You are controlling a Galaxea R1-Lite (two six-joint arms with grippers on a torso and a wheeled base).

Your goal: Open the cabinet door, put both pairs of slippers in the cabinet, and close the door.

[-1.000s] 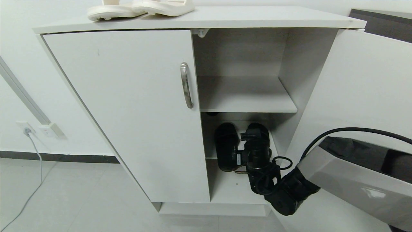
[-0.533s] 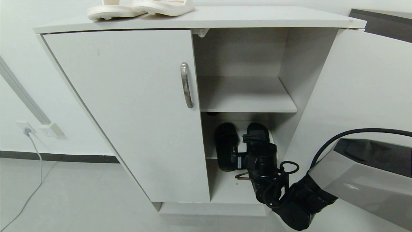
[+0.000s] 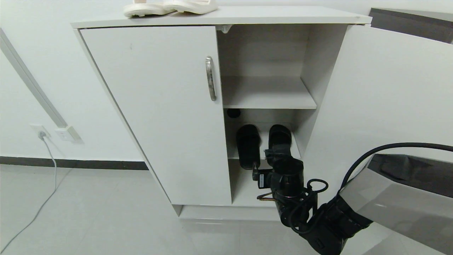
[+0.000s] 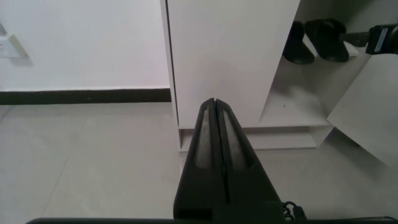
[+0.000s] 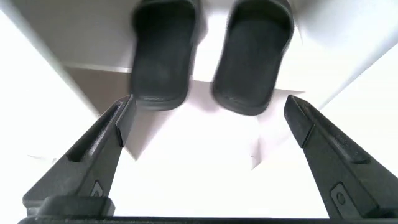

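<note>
A pair of black slippers (image 3: 247, 145) lies side by side on the lower shelf of the white cabinet (image 3: 219, 16), also seen in the right wrist view (image 5: 161, 56). My right gripper (image 3: 269, 159) hovers just in front of that shelf, open, its fingers (image 5: 118, 124) spread wide with nothing between them. A pair of white slippers (image 3: 170, 6) rests on the cabinet top. The right door (image 3: 371, 99) stands open; the left door (image 3: 159, 106) is closed. My left gripper (image 4: 213, 106) hangs low over the floor before the cabinet, shut and empty.
The upper shelf (image 3: 269, 94) inside is bare. A metal handle (image 3: 210, 78) sits on the closed door's edge. A wall socket with a cable (image 3: 42, 134) is at the left. The open door bounds my right arm's side.
My right gripper has drawn back out of the lower compartment, leaving the black slippers on the shelf. The head camera has shifted, so the cabinet looks smaller in the picture.
</note>
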